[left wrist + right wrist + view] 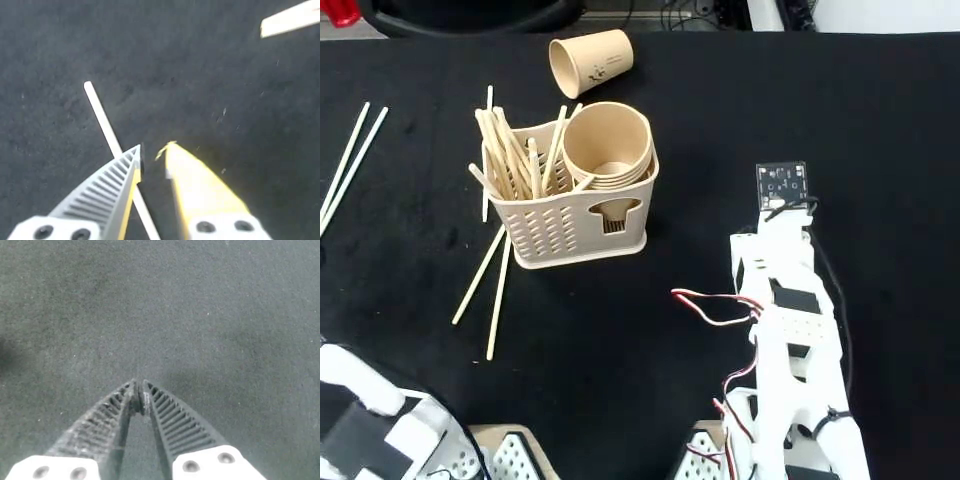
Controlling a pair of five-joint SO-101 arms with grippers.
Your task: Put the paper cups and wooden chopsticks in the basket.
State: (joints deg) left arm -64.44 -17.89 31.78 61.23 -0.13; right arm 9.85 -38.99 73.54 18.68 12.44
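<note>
Broadly, a black tabletop (650,330) is stretching across the whole high view; beyond its far edge a dark rounded shape (470,15), a red object (335,12) in the corner and some cables (690,12) are showing.

The white right arm (790,320) is lying over the right side of the tabletop, well apart from the basket; in its wrist view its jaws are pressing together at the tips over bare black surface, gripping nothing. The left arm (370,430) is sitting at the near left corner; in its wrist view its jaws, one grey and one yellow, are standing narrowly apart just above the tabletop, and a chopstick (102,117) is lying flat and running under the grey one, not clamped; the end of another pale stick (290,20) is showing farther off.

The beige slotted basket (570,235) is standing upright left of centre; stacked paper cups (608,140) are sitting in its right part and a bundle of chopsticks (515,155) is leaning in its left part. One paper cup (590,60) is lying on its side behind the basket, apart from it. Two loose chopsticks (498,300) are lying by the basket's near left corner, their far ends at its wall; two more (359,160) are lying at the left edge of the tabletop.
</note>
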